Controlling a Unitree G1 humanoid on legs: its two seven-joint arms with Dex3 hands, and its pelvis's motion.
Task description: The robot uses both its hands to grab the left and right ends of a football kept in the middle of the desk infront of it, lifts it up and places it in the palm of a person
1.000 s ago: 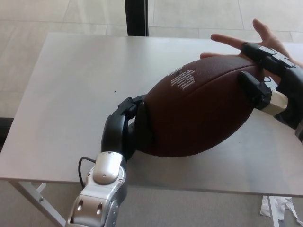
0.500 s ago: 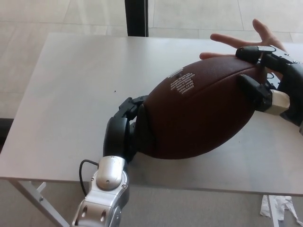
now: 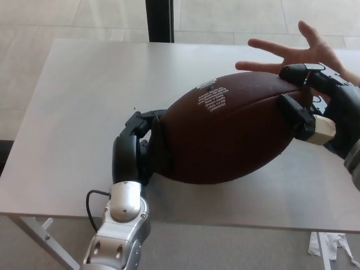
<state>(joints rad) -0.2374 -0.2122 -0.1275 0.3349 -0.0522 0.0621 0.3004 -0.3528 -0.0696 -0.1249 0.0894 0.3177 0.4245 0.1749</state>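
A brown football (image 3: 228,135) with white print hangs above the grey desk (image 3: 79,107), tilted with its right end higher. My left hand (image 3: 138,149) presses on its lower left end, fingers wrapped against the leather. My right hand (image 3: 312,98) clamps its upper right end with a finger over the top and another on the near side. A person's open palm (image 3: 295,53) is held out just behind the ball's right end, partly hidden by my right hand.
The desk's near edge (image 3: 225,222) runs below the ball. A dark post (image 3: 159,19) stands behind the desk. White scraps (image 3: 332,247) lie on the floor at the lower right.
My left hand has shifted slightly left, and the ball's right end now sits closer under the person's palm.
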